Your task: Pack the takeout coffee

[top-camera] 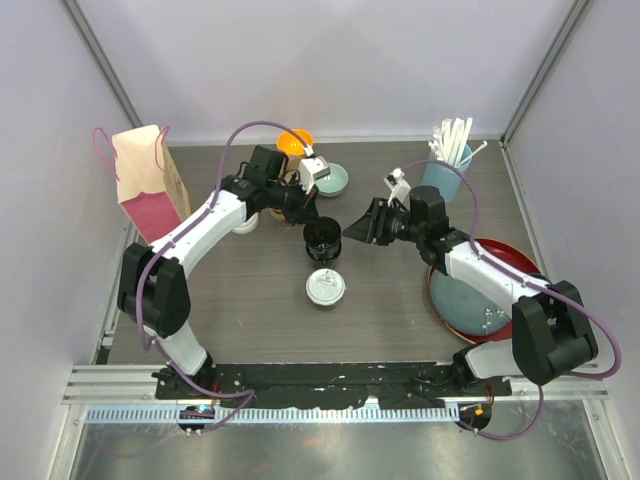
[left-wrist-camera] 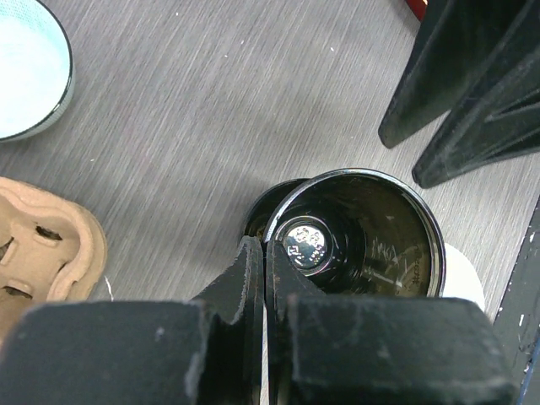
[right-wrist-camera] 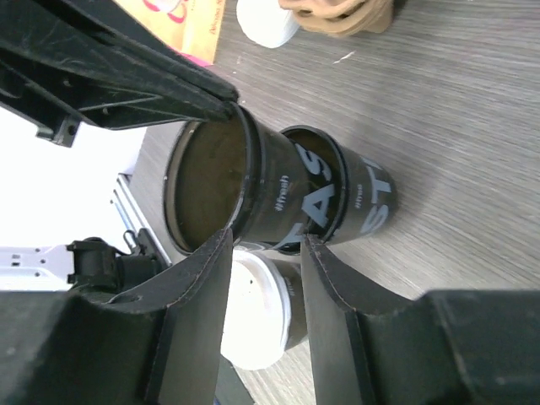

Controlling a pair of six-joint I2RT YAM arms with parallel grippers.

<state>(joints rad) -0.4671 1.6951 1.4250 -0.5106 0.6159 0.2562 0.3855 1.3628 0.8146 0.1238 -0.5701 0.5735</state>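
At mid-worktop, left jaws pinch the inner cup — right jaws, open, should clamp the outer cup squarely.

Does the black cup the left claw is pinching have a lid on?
No: the black cup pinched at its rim by the left gripper is open, its inside bottom showing.

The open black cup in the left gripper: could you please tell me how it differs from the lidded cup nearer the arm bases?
The open cup has no lid, so its dark inside shows; the lidded cup wears a white lid. The left gripper pinches the open cup's rim; the lidded cup stands free. Both are small black cups.
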